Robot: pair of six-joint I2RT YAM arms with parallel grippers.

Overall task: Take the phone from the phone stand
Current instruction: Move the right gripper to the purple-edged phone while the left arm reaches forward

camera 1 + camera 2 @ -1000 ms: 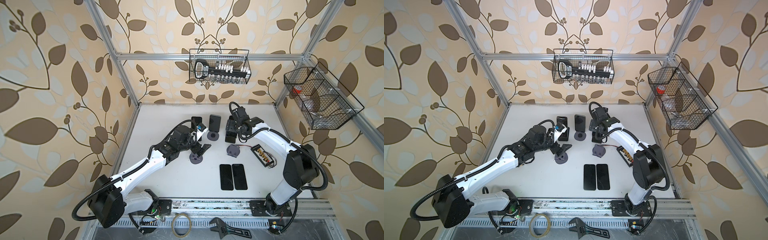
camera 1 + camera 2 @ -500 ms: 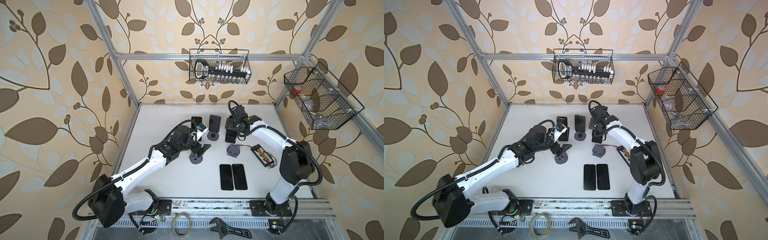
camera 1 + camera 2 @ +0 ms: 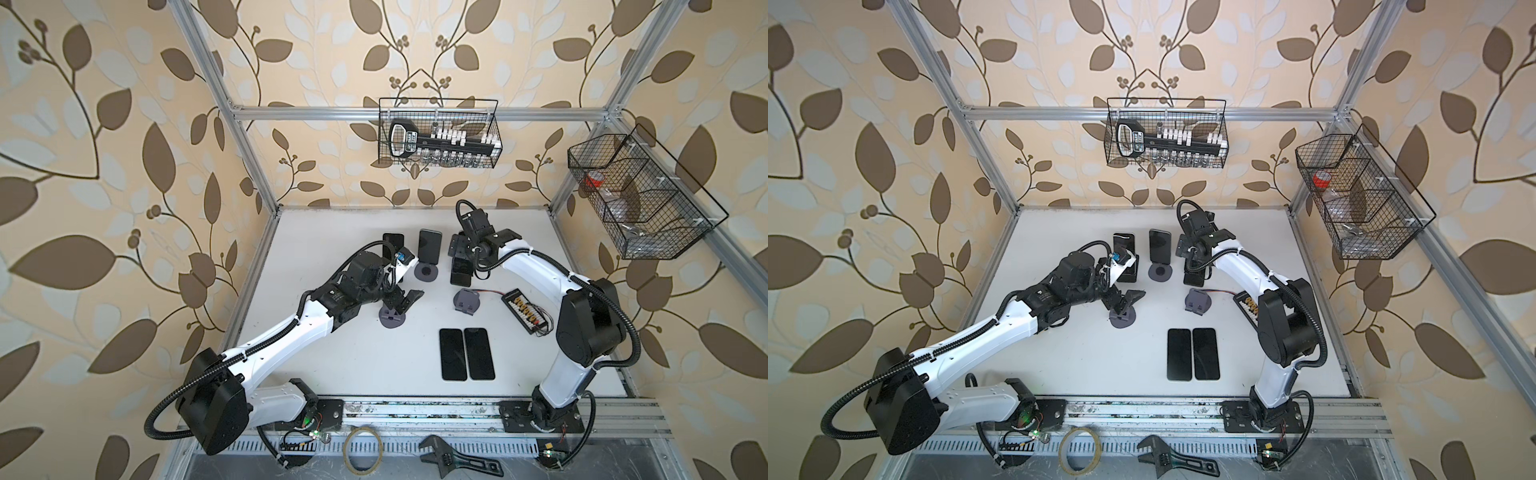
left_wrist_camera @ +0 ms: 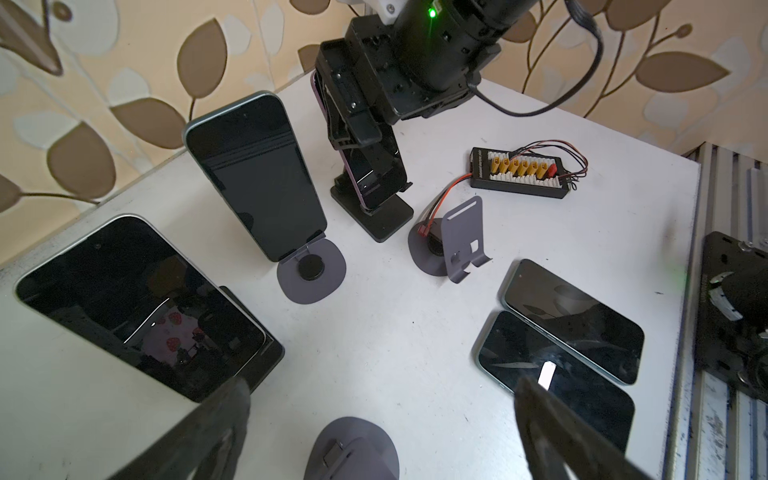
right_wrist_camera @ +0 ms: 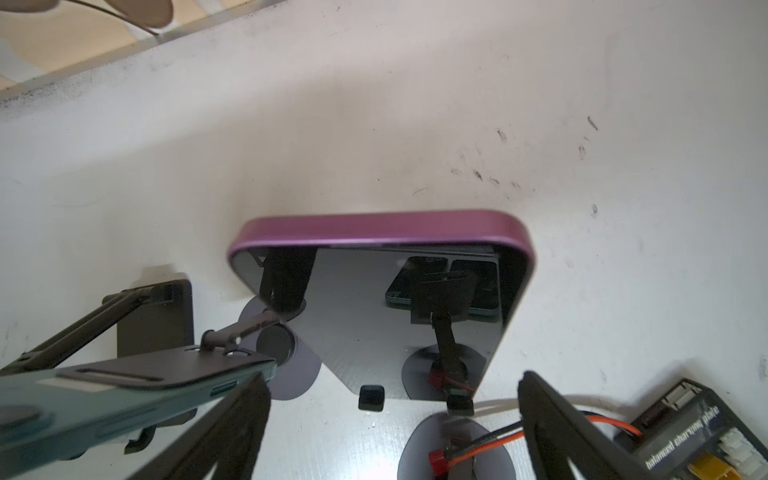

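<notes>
In both top views my right claw (image 3: pixel 460 262) sits over the purple phone (image 3: pixel 461 279), and my left claw (image 3: pixel 402 300) hangs spread above an empty grey stand (image 3: pixel 392 322). The left wrist view shows the phone resting tilted on its black stand (image 4: pixel 388 220). In the right wrist view my right jaws are wide apart beside the phone's top edge, gripping nothing. I judge I'm at the grasp: close on its sides, then lift it clear of the stand.

White arms (image 3: pixel 282 336), blk joints (image 3: pixel 590 328), ribbed blk cables (image 3: pixel 166 397)
</notes>
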